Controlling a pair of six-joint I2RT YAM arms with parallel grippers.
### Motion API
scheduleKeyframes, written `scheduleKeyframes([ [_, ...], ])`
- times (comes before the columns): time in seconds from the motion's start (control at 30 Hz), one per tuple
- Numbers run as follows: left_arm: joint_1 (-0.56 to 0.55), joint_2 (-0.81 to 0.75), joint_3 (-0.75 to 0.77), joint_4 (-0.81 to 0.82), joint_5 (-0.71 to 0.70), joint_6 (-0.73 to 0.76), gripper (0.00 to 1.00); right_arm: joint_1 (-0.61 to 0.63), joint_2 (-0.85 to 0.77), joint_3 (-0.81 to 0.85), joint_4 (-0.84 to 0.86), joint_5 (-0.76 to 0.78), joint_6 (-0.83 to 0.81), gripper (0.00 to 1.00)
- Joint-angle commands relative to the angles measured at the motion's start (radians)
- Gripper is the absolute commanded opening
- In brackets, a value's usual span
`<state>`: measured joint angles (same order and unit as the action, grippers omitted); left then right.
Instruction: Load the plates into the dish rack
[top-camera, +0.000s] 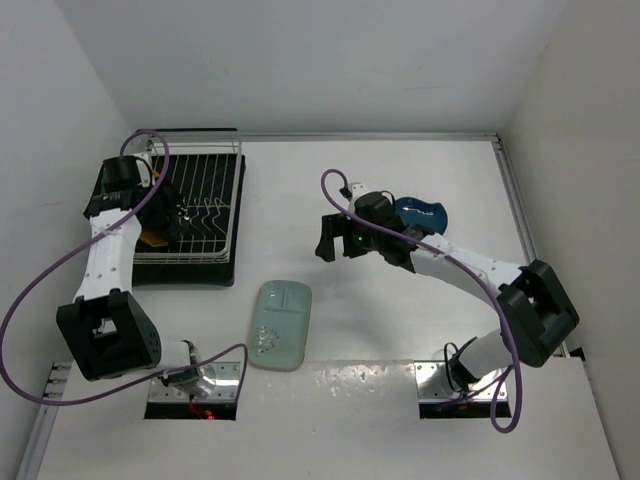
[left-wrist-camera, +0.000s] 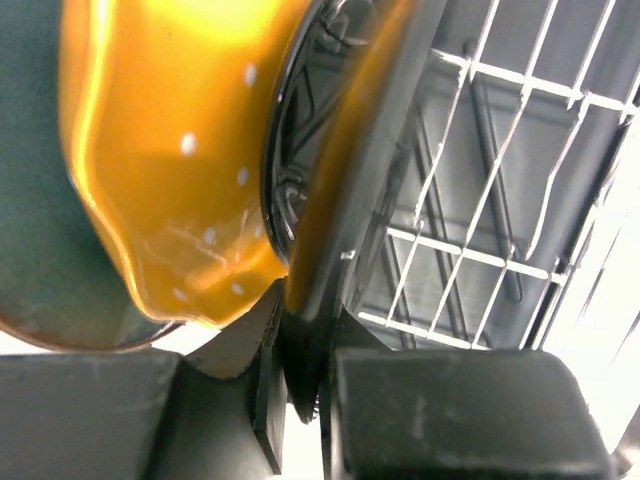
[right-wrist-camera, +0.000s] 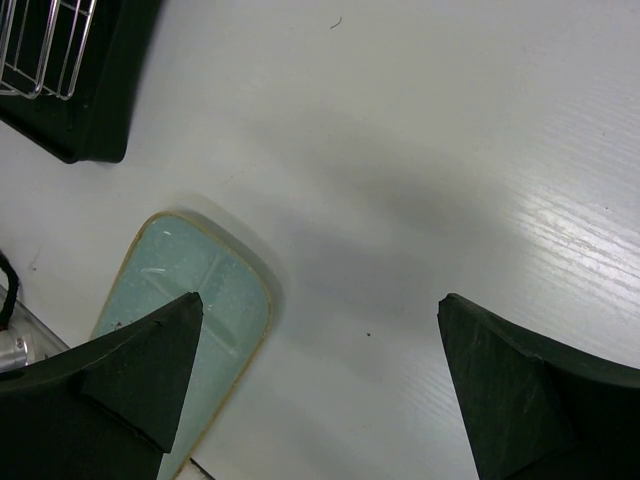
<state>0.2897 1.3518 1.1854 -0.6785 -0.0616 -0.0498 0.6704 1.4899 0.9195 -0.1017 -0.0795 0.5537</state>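
The dish rack (top-camera: 215, 195) stands at the back left on its black tray. My left gripper (top-camera: 163, 214) is over the rack's left part, shut on the rim of a small black plate (left-wrist-camera: 335, 150) that stands on edge. Close beside it are the yellow scalloped plate (left-wrist-camera: 160, 170) and a grey-teal plate (left-wrist-camera: 30, 150). My right gripper (top-camera: 328, 242) is open and empty above bare table mid-scene. The pale mint tray (top-camera: 280, 323) lies flat near the front and also shows in the right wrist view (right-wrist-camera: 190, 290). The dark blue leaf plate (top-camera: 420, 212) lies behind the right arm. The other plates are hidden.
The rack's wires (left-wrist-camera: 470, 200) fill the right of the left wrist view. The rack's black tray corner (right-wrist-camera: 90, 90) shows at the upper left of the right wrist view. White walls enclose the table. A purple cable (top-camera: 40, 290) loops beside the left arm.
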Motion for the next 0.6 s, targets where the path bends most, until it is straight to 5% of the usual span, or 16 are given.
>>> scheduleKeyframes([
  [0.0, 0.003, -0.013, -0.021, 0.109, -0.027, -0.067, 0.0, 0.001, -0.022, -0.008, 0.051, 0.017, 0.012, 1.0],
  [0.57, 0.003, 0.076, -0.081, 0.146, 0.026, 0.037, 0.0, 0.009, -0.01, -0.001, 0.031, -0.009, -0.04, 1.0],
])
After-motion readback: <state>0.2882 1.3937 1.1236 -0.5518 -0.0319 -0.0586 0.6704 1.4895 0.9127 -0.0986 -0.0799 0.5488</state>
